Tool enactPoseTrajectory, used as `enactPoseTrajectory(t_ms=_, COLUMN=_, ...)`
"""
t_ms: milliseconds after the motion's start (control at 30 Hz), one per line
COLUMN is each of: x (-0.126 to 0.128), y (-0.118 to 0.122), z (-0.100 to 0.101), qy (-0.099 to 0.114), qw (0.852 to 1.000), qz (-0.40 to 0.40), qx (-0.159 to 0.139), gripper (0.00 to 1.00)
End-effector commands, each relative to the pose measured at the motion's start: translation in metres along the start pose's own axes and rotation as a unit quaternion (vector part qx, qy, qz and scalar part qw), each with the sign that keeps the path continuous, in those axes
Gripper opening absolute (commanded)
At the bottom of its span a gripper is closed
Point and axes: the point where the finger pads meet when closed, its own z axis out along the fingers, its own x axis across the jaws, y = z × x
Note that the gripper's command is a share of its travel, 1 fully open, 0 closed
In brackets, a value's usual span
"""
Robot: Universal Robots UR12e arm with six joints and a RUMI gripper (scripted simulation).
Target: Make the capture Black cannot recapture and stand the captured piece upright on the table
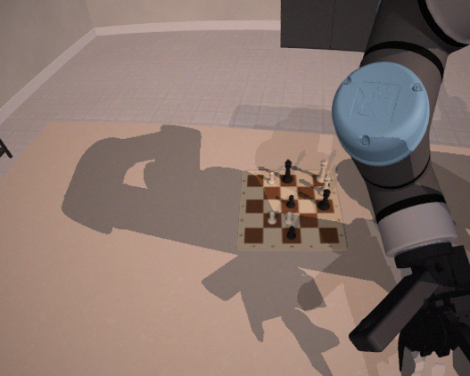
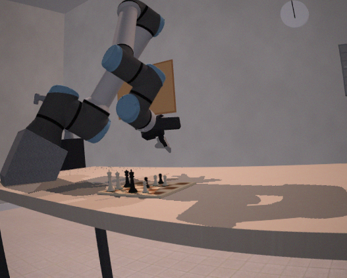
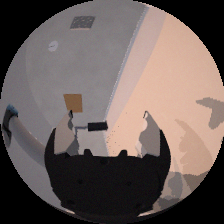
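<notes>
The chessboard (image 1: 241, 227) (image 2: 178, 189) lies on the table. In the top view its far row holds a white pawn (image 1: 271, 178) (image 2: 145, 186), a tall black piece (image 1: 288, 174) (image 2: 132, 182) and a tall white piece (image 1: 323, 172) (image 2: 109, 182). Another tall white piece (image 1: 325, 185) is one row nearer. The middle row holds a black pawn (image 1: 291, 201) and a tall black piece (image 1: 325, 200). Below stand two white pawns (image 1: 272, 217) (image 1: 289, 218), and a black pawn (image 1: 292, 232) in the nearest row. All look upright. My gripper (image 2: 164, 148) (image 3: 108, 110) is open, empty and high above the table, away from the board.
The arm (image 1: 403, 178) (image 2: 143, 79) rises beside the board and casts broad shadows over the table (image 1: 118, 290) (image 2: 284, 197). The table's far edge and a wall show in the wrist view. A dark cabinet (image 1: 327, 22) stands beyond the table.
</notes>
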Motion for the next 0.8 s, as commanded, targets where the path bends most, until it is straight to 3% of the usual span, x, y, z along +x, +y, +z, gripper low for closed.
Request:
enactPoseTrajectory(t_ms=0, x=-0.0002, y=-0.0003, z=-0.0002, qy=0.000, qw=1.000, qz=0.000, qx=0.000, gripper=1.00)
enactPoseTrajectory(t_ms=767, x=0.0001, y=-0.0016, z=-0.0018, qy=-0.001, qw=1.000, qz=-0.005, qx=-0.003, gripper=1.00)
